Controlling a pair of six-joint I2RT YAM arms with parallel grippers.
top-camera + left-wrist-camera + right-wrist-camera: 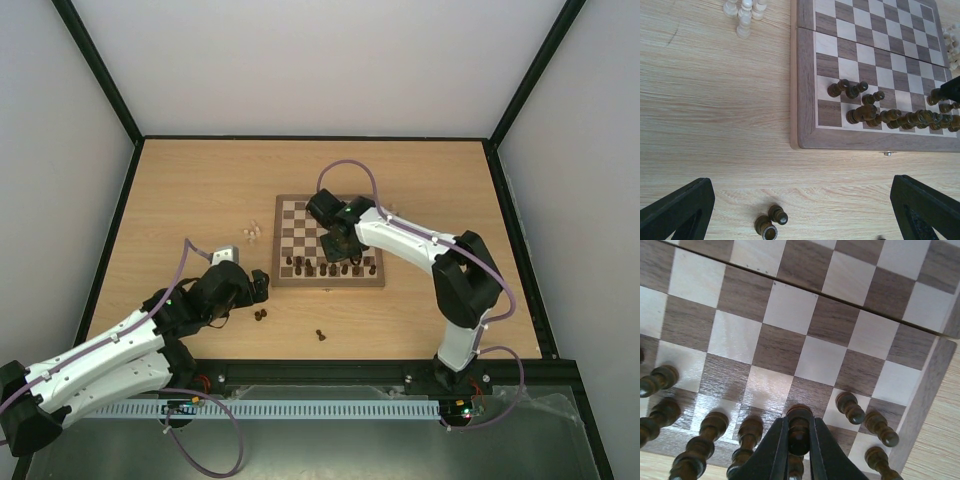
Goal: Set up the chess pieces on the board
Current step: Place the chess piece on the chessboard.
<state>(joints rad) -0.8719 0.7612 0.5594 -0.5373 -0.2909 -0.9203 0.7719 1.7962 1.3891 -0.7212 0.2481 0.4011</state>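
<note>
The board [300, 222] is laid on the table [200, 190], around its middle, ahead of and between the two arms. Dark pieces [890, 117] are stood in its two near rows, most of them crowded along the nearest row and a few placed in the one behind. One piece [798, 414] in these rows, right of the middle, is pinched from above by the right gripper [799, 426], whose fingers are pressed against its sides; whether it rests on its square cannot be told. Pale pieces [744, 12] are clustered on the table just beside the board's left edge, and a few more [952, 47] are seen off its right edge. A dark pair [771, 221] is found on the table near the board's near left corner, the two close together. The left gripper [800, 212] is held over this pair, its fingers spread wide to either side and nothing gripped. A lone dark piece [320, 335] is set apart on the table, in front of the board's near edge.
</note>
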